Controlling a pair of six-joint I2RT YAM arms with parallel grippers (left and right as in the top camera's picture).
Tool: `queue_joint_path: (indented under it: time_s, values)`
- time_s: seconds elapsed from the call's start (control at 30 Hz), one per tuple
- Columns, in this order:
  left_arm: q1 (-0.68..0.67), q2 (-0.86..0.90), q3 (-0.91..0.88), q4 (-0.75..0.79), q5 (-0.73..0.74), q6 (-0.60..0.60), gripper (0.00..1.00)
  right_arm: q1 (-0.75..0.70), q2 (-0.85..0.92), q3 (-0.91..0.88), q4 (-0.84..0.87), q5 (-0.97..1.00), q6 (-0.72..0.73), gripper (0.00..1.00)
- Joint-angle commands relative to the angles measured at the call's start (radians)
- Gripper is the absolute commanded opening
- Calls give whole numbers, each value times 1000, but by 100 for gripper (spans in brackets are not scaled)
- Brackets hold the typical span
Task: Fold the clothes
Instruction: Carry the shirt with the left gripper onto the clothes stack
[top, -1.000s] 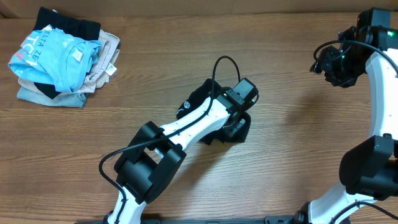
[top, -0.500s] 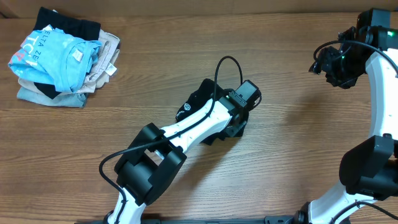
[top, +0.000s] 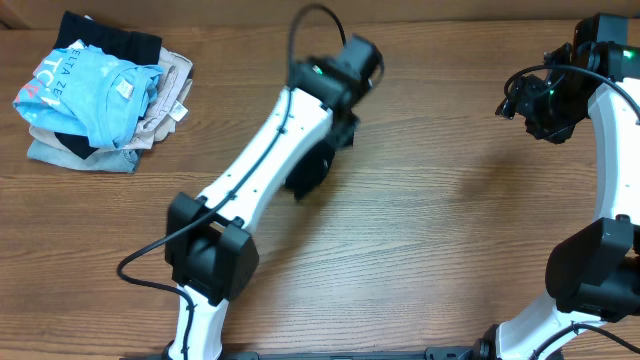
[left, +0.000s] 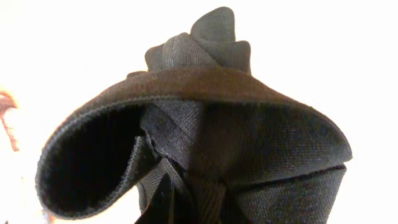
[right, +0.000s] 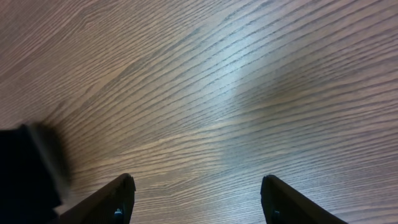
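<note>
We are pinching the bunched black shirt (top: 310, 170) in our left gripper (top: 340, 120), holding it up well right of the pile (top: 95, 95), likely so it hangs open. Farther right of the pile, our right gripper (right: 196, 186) is hovering spread over the table (right: 249, 74), holding nothing, probably waiting for a hem.

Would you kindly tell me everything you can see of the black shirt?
The black shirt is soft, finely ribbed knit fabric, bunched into folds, with a stitched hem curling in a loop toward the wrist camera. It hangs as a crumpled clump from the left gripper, which pinches it, and it appears to be lifted off the wooden table. No logo shows.
</note>
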Motion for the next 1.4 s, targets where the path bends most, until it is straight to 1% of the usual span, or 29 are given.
queue_joint_path:
  time_s: [0.0, 0.13, 0.23, 0.3, 0.4, 0.47, 0.53, 0.57, 0.63, 0.7, 0.77, 0.9, 1.03, 1.1, 1.23, 1.37]
  values:
    - [55, -7, 137, -35, -53, 89, 4, 2, -13, -5, 5, 6, -5, 69]
    - [133, -7, 257, -68, -137, 134, 4, 2, -13, -5, 5, 6, -5, 69]
    - [203, -7, 337, -71, -194, 215, 4, 2, -13, -5, 5, 6, -5, 69]
    - [258, -7, 380, -54, -237, 283, 4, 2, -13, -5, 5, 6, -5, 69]
    - [340, -7, 415, 8, -294, 334, 4, 2, -13, -5, 6, 6, -5, 69]
    - [400, -7, 415, 55, -316, 421, 4, 2, -13, -5, 6, 6, -5, 69]
    - [454, -5, 412, 87, -313, 524, 4, 2, -13, -5, 4, 6, -5, 69]
    - [502, -2, 412, 122, -313, 587, 4, 2, -13, -5, 1, 6, -5, 69]
    - [555, 0, 411, 168, -308, 632, 4, 2, -13, -5, -3, 6, -5, 69]
    - [610, 1, 404, 221, -269, 702, 4, 2, -13, -5, -8, 6, -5, 69]
    - [667, 1, 394, 274, -185, 807, 4, 2, -13, -5, -14, 6, -5, 69]
    - [763, 2, 370, 373, -62, 919, 4, 2, -13, -5, -30, 6, -4, 69]
    - [846, 20, 365, 434, -29, 959, 4, 2, -13, -5, -45, 6, -4, 69]
    - [903, 45, 365, 431, 44, 1009, 4, 2, -13, -5, -48, 6, -4, 69]
    - [950, 80, 363, 415, 117, 1006, 4, 2, -13, -5, -48, 6, -1, 69]
    - [964, 129, 360, 409, 124, 1008, 4, 2, -13, -5, -48, 6, -2, 69]
